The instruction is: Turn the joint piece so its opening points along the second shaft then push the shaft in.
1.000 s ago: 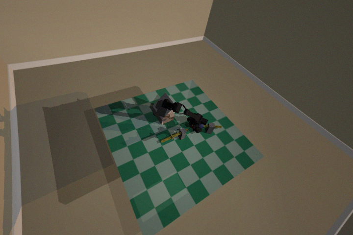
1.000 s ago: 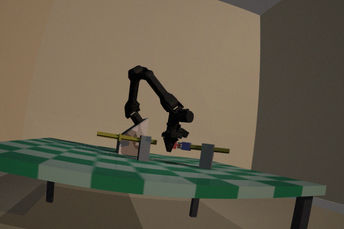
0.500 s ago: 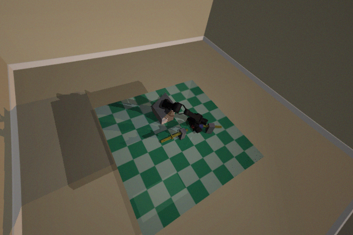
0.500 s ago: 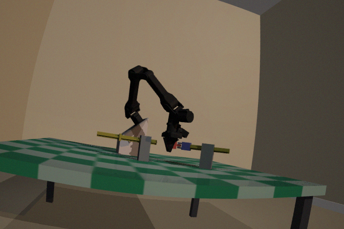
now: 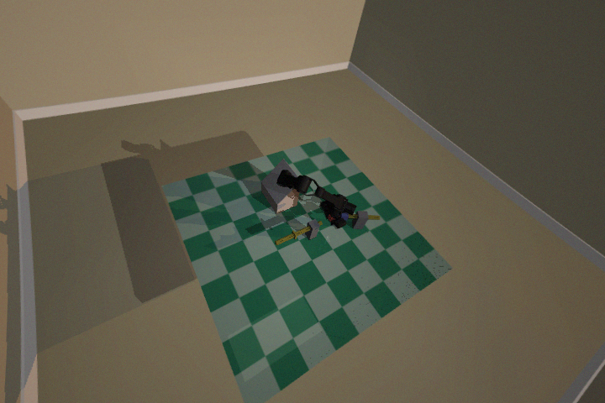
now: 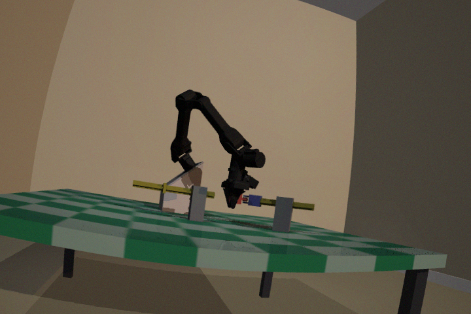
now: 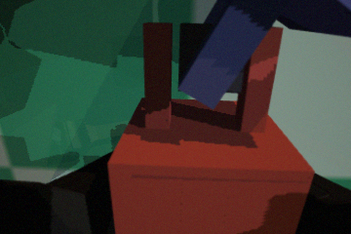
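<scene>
Pincer [image 5: 334, 221] [image 6: 231, 205] [image 7: 195, 149], black, parallel-jaw: open, fingers either side of red square hinged joint pc. [image 5: 330, 217] [image 6: 239, 199] [image 7: 208, 192]; contact w/ it can't be told. Joint pc. at end of blue hinge fork [image 5: 344, 216] [image 6: 255, 200] [image 7: 227, 54], on yellow straight shaft [image 5: 373, 217] [image 6: 303, 205] thru grey upright block [image 5: 360, 220] [image 6: 282, 214]. 2nd yellow shaft w/ raised collar [image 5: 284, 239] [image 6: 147, 184], in 2nd grey upright block [image 5: 313, 229] [image 6: 197, 203], apart from joint pc. Both blocks on green-and-pale chequered surface [image 5: 303, 313] [image 6: 232, 255].
</scene>
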